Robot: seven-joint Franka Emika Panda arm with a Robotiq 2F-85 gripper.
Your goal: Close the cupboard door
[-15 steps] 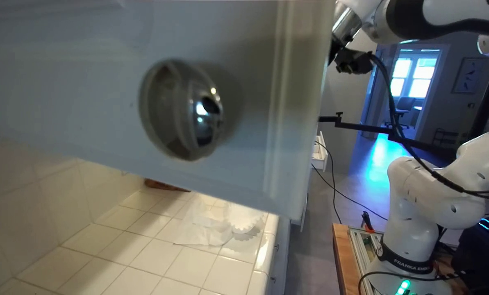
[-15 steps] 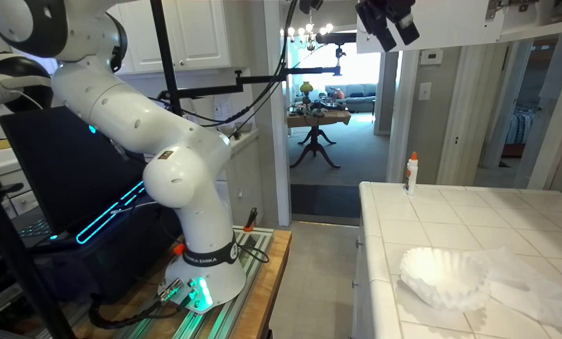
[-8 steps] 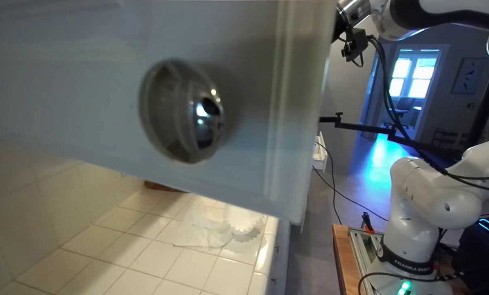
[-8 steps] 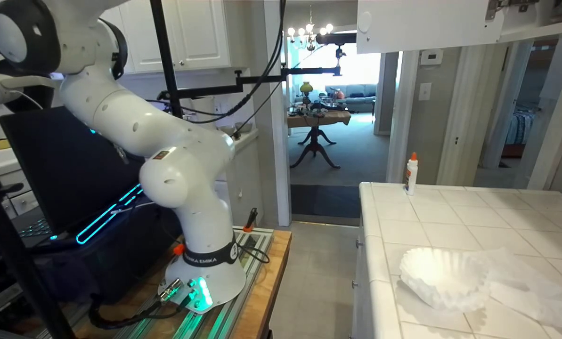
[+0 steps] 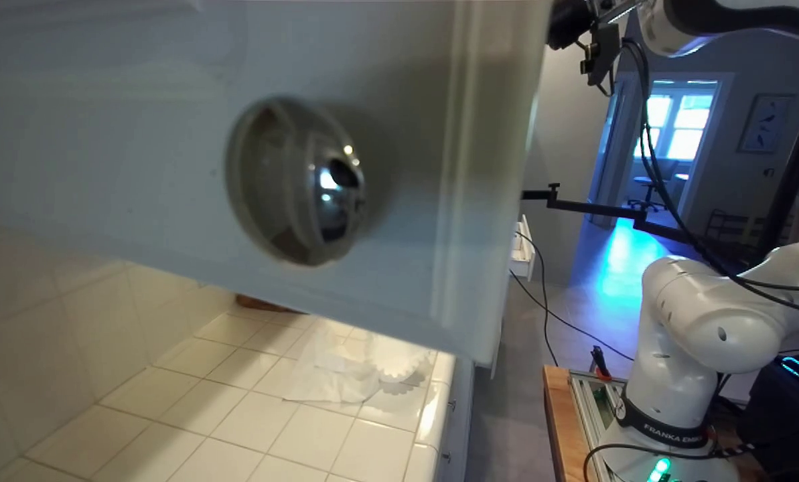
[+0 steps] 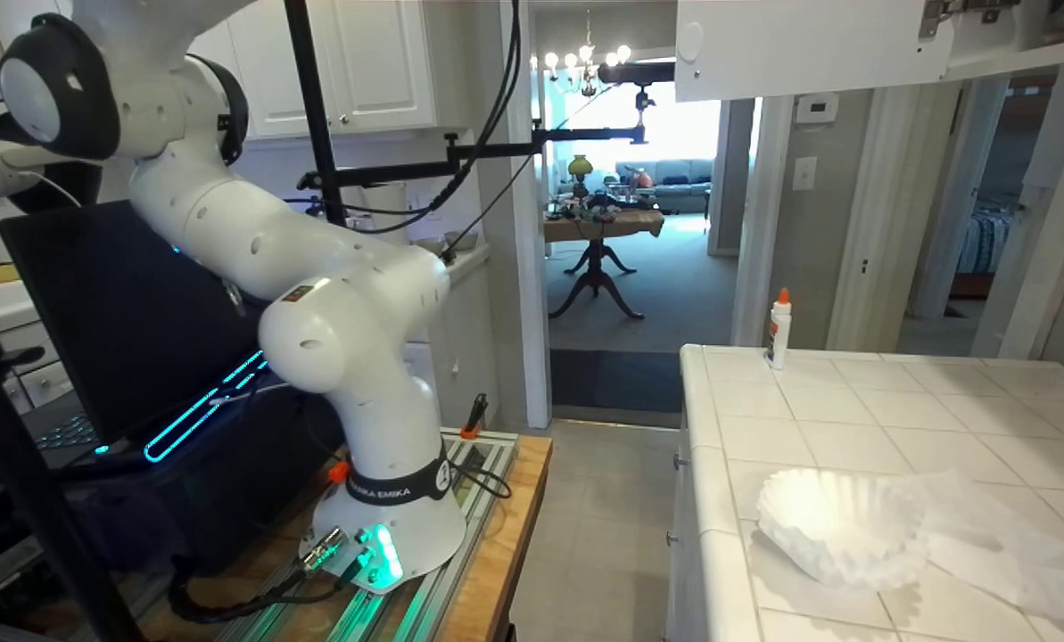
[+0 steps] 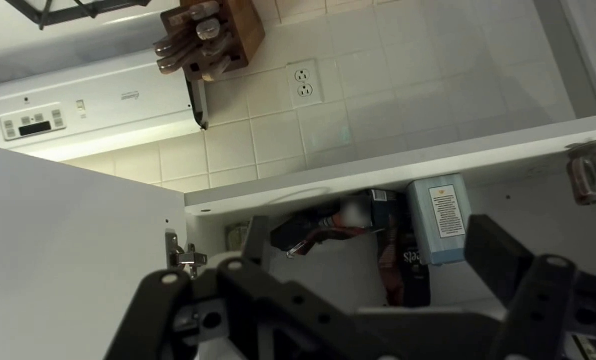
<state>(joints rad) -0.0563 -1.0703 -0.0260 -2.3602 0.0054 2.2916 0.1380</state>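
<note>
The cupboard door [image 5: 171, 161] is a large pale grey-white panel with a round chrome knob [image 5: 335, 194]. It stands open over the counter. Its inner face [image 6: 799, 49] shows in an exterior view, and also at the left of the wrist view [image 7: 73, 250], with its metal hinge [image 7: 185, 257] on the cupboard. My gripper [image 7: 368, 232] is open and empty in the wrist view, facing the open cupboard with the door to its left. In an exterior view the gripper's fingers are hidden behind the door; in both exterior views they cannot be seen.
A light blue box [image 7: 440, 220] and dark packets [image 7: 412, 270] stand inside the cupboard. On the tiled counter [image 6: 924, 406] are a glue bottle [image 6: 779, 330] and white paper filters [image 6: 839, 530]. A black bar [image 6: 424, 169] stands beside the arm [image 6: 300, 232]. A knife block [image 7: 243, 35] is beyond.
My gripper has moved up and away from the door's inner face, out of the top of an exterior view. The arm has drawn back. The door has not visibly moved.
</note>
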